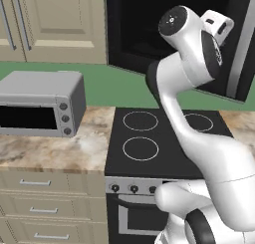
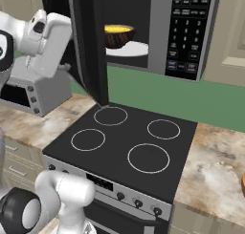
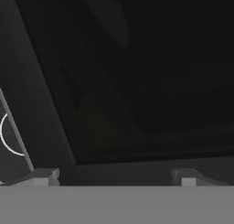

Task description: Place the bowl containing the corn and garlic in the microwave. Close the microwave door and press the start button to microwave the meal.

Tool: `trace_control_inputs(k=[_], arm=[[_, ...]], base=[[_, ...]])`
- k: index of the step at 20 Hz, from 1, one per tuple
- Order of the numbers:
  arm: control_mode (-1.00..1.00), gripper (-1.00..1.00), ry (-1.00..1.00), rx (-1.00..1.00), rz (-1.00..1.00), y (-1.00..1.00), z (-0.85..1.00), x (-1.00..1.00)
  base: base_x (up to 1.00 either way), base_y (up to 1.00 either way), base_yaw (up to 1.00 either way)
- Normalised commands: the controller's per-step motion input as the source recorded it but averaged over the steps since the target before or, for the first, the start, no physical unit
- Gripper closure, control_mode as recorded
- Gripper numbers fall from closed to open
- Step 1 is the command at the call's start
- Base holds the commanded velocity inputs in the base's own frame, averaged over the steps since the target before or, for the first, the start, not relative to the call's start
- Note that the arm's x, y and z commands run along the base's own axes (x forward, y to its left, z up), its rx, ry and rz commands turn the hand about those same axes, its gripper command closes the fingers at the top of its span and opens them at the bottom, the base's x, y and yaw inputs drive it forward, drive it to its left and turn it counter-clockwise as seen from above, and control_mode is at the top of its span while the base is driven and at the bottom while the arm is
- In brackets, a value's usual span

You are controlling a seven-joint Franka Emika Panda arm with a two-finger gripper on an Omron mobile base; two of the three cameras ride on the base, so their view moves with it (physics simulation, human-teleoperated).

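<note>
The microwave hangs above the stove with its door swung out to the left. Inside, the brown bowl rests on the white turntable, and the yellow corn shows over its rim. The garlic is hidden in the bowl. My gripper is open, its two tips wide apart with nothing between them, right up against the door's dark window. My hand sits on the outer side of the door, left of it as seen from the right base camera.
A black four-ring stove lies under the microwave. A grey toaster oven stands on the marble counter to the left. The keypad strip is on the microwave's right. An orange bowl's edge shows at far right.
</note>
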Motion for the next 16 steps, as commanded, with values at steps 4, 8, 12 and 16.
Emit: trace_control_inputs(k=[4, 8, 12, 16], arm=[[-1.00, -1.00, -0.30, 0.08, 0.39, -0.25, -0.16, 0.52], [-1.00, -1.00, -0.22, 0.02, 0.32, -0.06, -0.24, 0.80], [-1.00, -1.00, -0.11, 0.00, 0.20, 0.00, -0.12, 0.99], [-1.00, -1.00, -0.11, 0.00, 0.15, 0.00, -0.04, 0.97]], base=[[0.00, 0.00, 0.00], [0.00, 0.00, 0.00], [0.00, 0.00, 0.00], [0.00, 0.00, 0.00]])
